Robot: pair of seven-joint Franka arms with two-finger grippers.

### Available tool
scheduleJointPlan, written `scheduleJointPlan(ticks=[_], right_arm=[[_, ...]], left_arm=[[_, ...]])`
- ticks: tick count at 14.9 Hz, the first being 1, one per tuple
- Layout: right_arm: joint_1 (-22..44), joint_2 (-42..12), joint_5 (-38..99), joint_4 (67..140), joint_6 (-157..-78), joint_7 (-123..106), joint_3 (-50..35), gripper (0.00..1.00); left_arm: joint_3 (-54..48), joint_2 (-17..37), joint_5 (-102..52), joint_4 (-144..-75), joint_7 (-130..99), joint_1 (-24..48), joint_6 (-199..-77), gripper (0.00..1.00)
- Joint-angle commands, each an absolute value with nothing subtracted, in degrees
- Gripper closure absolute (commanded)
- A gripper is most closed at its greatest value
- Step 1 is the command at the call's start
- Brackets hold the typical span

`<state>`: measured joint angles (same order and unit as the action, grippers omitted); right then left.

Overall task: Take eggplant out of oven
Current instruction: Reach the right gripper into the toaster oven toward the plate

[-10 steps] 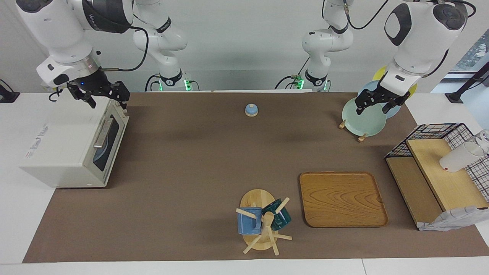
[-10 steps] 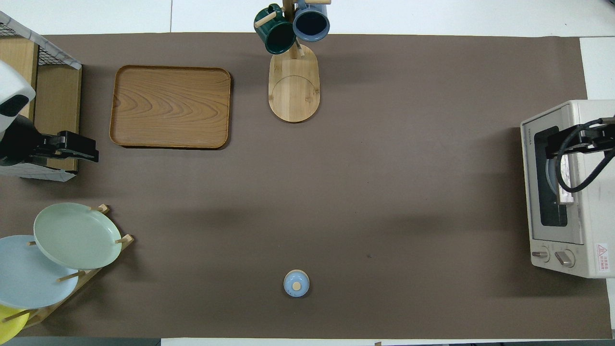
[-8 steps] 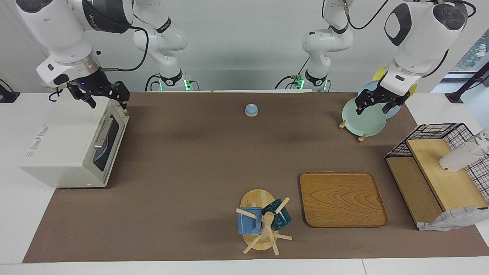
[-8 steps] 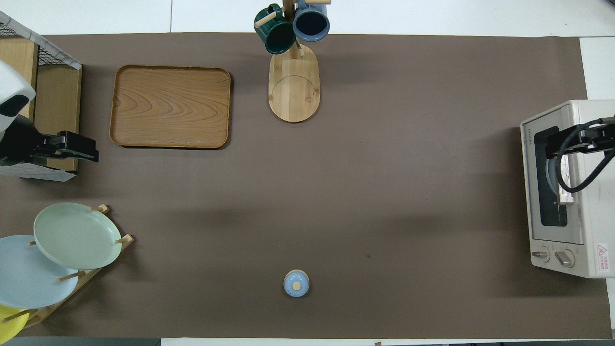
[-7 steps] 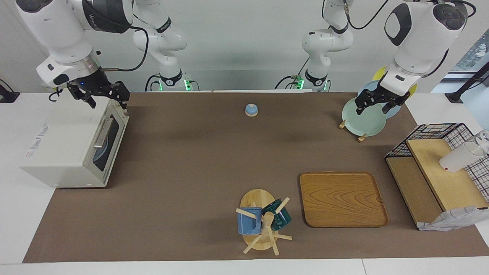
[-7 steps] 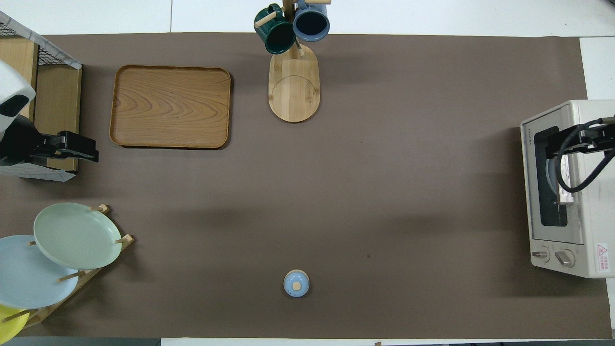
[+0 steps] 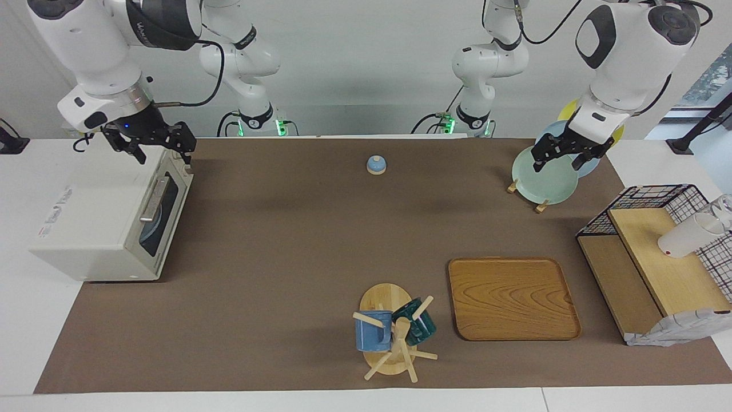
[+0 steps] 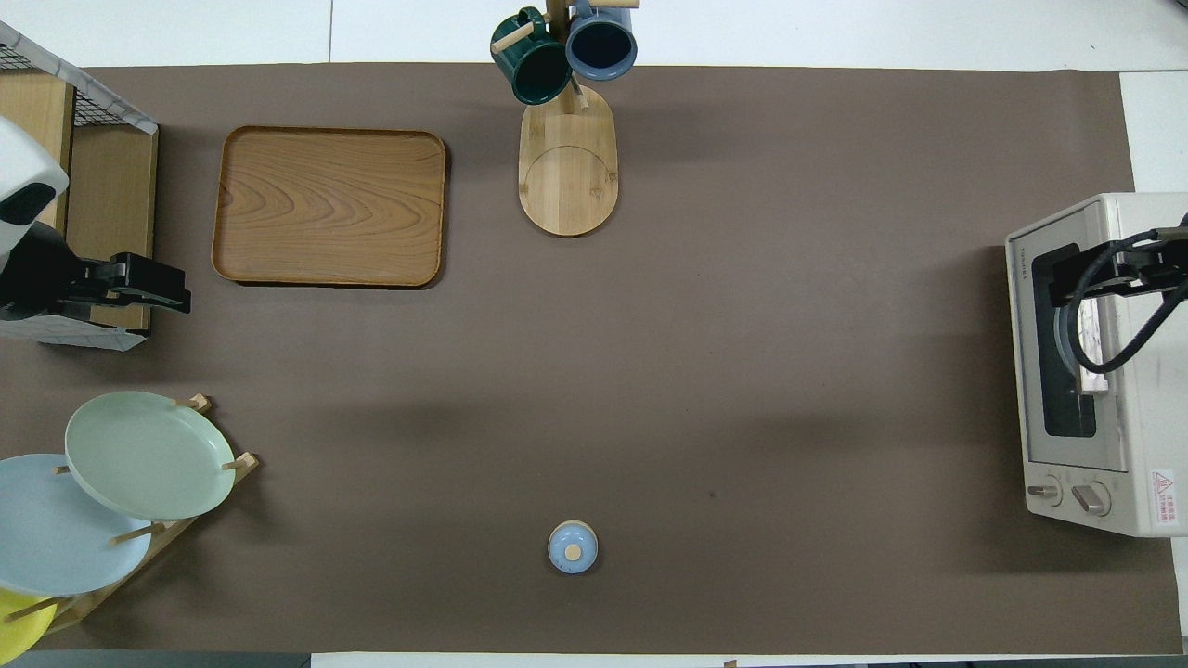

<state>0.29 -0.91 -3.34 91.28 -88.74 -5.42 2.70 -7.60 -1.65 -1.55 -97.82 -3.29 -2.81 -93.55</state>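
Note:
The off-white oven [image 7: 86, 223] stands at the right arm's end of the table, and it also shows in the overhead view [image 8: 1140, 427]. Its dark glass door [image 7: 153, 232] is closed, with the metal bar handle [image 7: 152, 200] across it. The eggplant is hidden; only a pale round shape shows through the glass. My right gripper [image 7: 159, 150] hangs open and empty just above the oven's top edge by the door, also seen from overhead [image 8: 1077, 276]. My left gripper [image 7: 557, 160] waits open and empty near the shelf rack.
A plate rack with green [image 7: 543, 178], blue and yellow plates and a wire-and-wood shelf rack [image 7: 646, 269] holding a white cup stand at the left arm's end. A wooden tray [image 7: 512, 297], a mug tree [image 7: 392, 335] and a small blue lidded knob [image 7: 376, 165] sit mid-table.
My right gripper has shifted slightly over the oven's top edge. The left arm and the oven door have not moved.

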Motion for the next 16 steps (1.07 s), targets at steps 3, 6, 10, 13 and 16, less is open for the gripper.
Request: scheduleJointPlan(ticks=[3,6,10,13,16], right_arm=[[-3.51,2.71,-3.34,100.25,-95.6,-8.44,2.72,1.0],[-5.0,3.52,-4.12,105.63,-99.04,-6.78,2.9,1.0],[-7.38,3.43,-5.1,111.17,-104.85,-6.68,2.9,1.0],[-7.47,3.25,-5.36,113.29,-105.82,-7.03,2.9,1.0],[-8.35,3.25,-6.06,114.96,-107.57,-7.29,2.9,1.0]], left_arm=[[-8.17,-2.81,-0.62,-98.7,-2.9,-3.78,-93.52,0.0],[-8.17,-2.81,-0.62,-98.7,-2.9,-3.69,-93.52,0.0],[-8.17,-2.81,-0.62,-98.7,-2.9,-3.78,-93.52,0.0],[-8.17,-2.81,-0.62,-98.7,-2.9,-3.69,-93.52,0.0],[-8.17,-2.81,-0.62,-98.7,-2.9,-3.78,-93.52,0.0]])
